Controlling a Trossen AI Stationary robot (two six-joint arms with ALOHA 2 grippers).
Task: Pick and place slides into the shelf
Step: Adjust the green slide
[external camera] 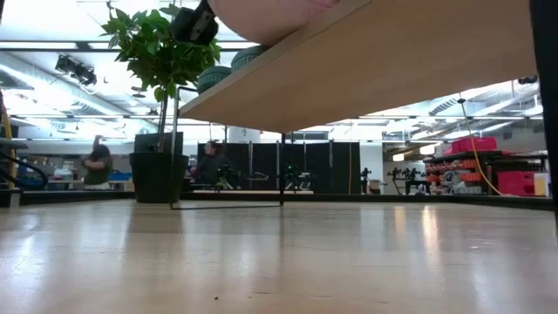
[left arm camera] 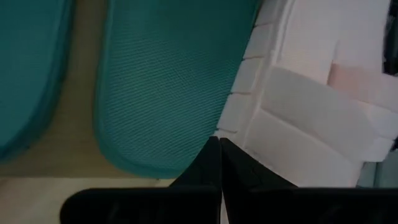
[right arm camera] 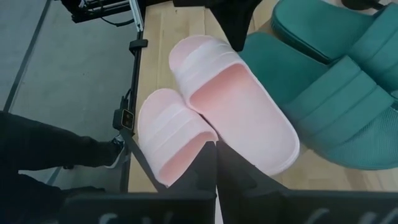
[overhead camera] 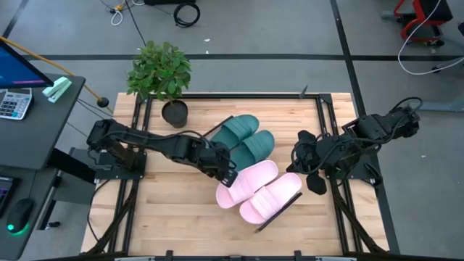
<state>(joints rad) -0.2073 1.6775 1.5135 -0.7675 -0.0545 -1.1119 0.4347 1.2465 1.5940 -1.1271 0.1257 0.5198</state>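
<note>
All the slides lie side by side on the shelf (overhead camera: 278, 212), whose underside (external camera: 375, 70) fills the top of the low view. The teal pair (overhead camera: 245, 138) is toward the far edge, the pink pair (overhead camera: 259, 190) toward the near edge. My left gripper (overhead camera: 227, 176) is shut, its tips at the seam between the far pink slide (left arm camera: 311, 93) and a teal heel (left arm camera: 161, 87). My right gripper (right arm camera: 216, 149) is shut and hovers off the pink slides' heel ends (right arm camera: 261, 137) without touching them. My left gripper has its shut fingertips (left arm camera: 219, 146) at the ribbed strap side (left arm camera: 249, 106) of the far pink slide, beside the teal slide's heel. It slants down from the table's left. Whether the tips press the slide or only stand next to it, I cannot tell.
A potted plant (overhead camera: 161, 72) stands at the table's far left, close behind the left arm. Black frame rails (overhead camera: 326, 130) run along the table's sides. A desk with a keyboard (overhead camera: 14, 101) sits off the left edge. People show in the room beyond (external camera: 96, 161).
</note>
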